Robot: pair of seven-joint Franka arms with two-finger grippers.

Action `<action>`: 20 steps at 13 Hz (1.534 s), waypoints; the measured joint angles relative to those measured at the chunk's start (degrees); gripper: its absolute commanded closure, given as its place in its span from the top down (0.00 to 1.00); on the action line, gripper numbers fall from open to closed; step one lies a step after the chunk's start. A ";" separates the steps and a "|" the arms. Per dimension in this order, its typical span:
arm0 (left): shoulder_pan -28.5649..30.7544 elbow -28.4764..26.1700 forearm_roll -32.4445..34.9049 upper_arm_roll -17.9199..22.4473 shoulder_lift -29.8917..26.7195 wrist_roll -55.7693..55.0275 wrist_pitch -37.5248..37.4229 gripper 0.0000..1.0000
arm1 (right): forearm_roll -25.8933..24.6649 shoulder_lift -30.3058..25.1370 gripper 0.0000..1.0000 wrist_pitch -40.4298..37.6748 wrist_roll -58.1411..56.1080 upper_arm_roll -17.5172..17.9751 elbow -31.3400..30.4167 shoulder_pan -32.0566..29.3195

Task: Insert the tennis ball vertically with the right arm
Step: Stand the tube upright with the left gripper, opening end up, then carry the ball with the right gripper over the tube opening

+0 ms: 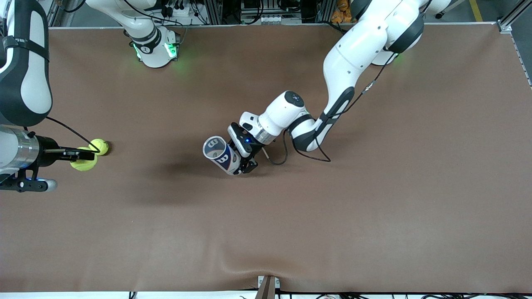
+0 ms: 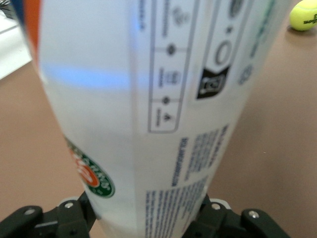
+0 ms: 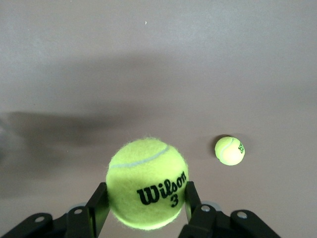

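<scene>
Right gripper [image 1: 85,160] clamps a tennis ball [image 3: 147,183], up over the table [image 1: 374,207] beside a second ball [image 1: 99,146]. Left gripper [image 1: 243,160] grips the ball can [image 1: 220,155], tilted, mid-table.

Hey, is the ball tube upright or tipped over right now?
Tipped. The left end effector grips the tube near its base, and its open mouth leans toward the right arm's end of the table.

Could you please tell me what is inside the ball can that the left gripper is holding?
Nothing shows through the can's open mouth, though most of its inside is hidden.
</scene>
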 measured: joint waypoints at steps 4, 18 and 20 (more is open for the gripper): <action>-0.34 0.11 -2.38 0.08 3.36 0.00 4.89 0.76 | 0.00 0.00 0.00 -0.01 0.00 0.01 0.00 0.00; -0.27 0.34 -2.78 1.02 7.28 -0.01 11.65 0.81 | 0.89 0.01 0.00 3.26 23.84 1.57 0.27 8.36; -0.24 0.42 -2.78 1.20 7.28 -0.01 11.67 0.80 | 1.10 0.02 0.00 4.36 30.22 1.69 0.42 10.85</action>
